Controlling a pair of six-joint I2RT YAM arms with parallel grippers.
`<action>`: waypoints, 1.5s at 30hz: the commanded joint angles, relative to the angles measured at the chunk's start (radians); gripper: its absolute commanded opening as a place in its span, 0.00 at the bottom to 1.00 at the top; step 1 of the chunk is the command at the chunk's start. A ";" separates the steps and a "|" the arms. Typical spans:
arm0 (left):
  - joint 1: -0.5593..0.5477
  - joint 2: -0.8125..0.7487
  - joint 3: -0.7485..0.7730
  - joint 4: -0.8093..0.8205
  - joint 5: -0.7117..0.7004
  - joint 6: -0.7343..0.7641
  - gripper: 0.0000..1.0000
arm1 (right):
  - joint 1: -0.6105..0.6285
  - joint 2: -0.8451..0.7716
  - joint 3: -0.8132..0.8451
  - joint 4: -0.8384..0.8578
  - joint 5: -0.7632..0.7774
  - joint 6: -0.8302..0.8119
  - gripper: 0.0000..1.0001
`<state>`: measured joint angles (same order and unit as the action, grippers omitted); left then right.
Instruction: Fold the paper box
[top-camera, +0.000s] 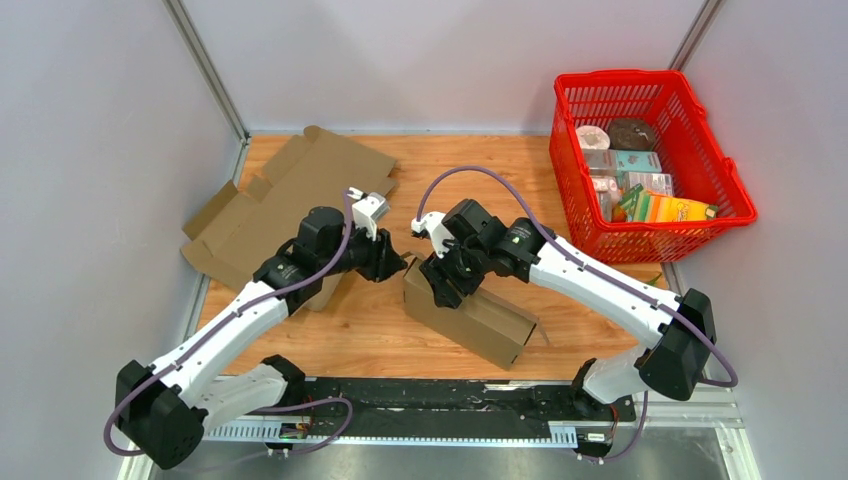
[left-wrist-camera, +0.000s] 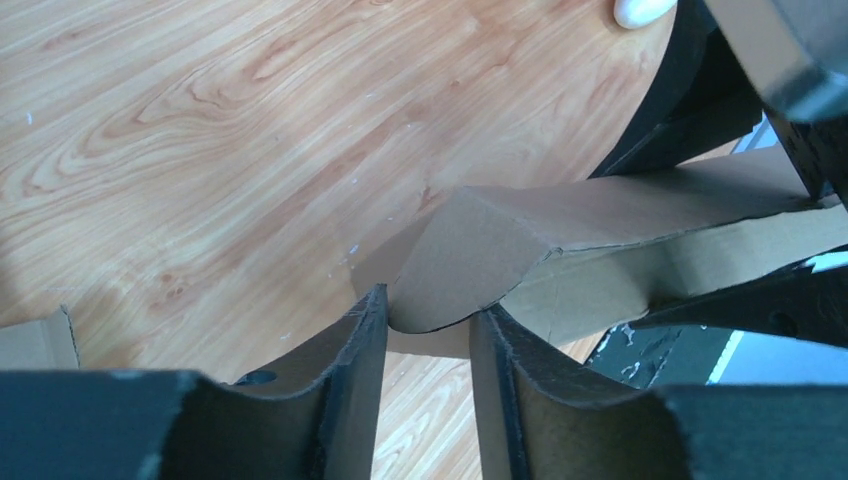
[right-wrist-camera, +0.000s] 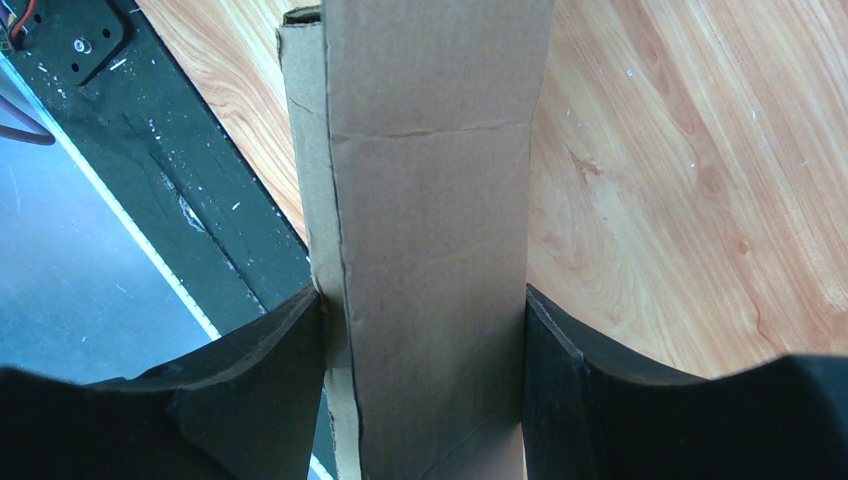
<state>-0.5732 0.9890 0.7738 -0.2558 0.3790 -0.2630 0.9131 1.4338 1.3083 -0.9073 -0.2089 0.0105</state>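
Note:
A brown cardboard box (top-camera: 490, 322), partly folded into a long narrow shape, is held up above the middle of the wooden table. My right gripper (top-camera: 445, 285) is shut across its body near the left end. In the right wrist view the two fingers press both sides of the box (right-wrist-camera: 430, 200) at the gripper (right-wrist-camera: 423, 310). My left gripper (top-camera: 395, 265) is at the box's left end, jaws apart. In the left wrist view the rounded end flap (left-wrist-camera: 480, 260) sits right at the tips of the open gripper (left-wrist-camera: 428, 310), bent toward the box.
A flat unfolded cardboard sheet (top-camera: 290, 195) lies at the back left, under my left arm. A red basket (top-camera: 720, 175) with several groceries stands at the back right. A black rail (top-camera: 430, 400) runs along the near edge.

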 joint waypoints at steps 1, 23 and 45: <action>-0.004 0.051 0.110 -0.057 0.038 0.044 0.39 | 0.007 -0.010 0.012 0.018 -0.032 0.031 0.32; -0.072 0.023 0.177 -0.175 0.068 -0.188 0.00 | 0.021 0.000 0.017 0.031 0.037 0.049 0.45; -0.123 0.016 0.127 -0.234 -0.071 -0.125 0.00 | 0.023 -0.099 0.043 -0.022 0.069 0.221 0.91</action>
<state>-0.6888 1.0115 0.9150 -0.5056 0.2802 -0.3779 0.9382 1.3998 1.3102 -0.9089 -0.1722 0.1390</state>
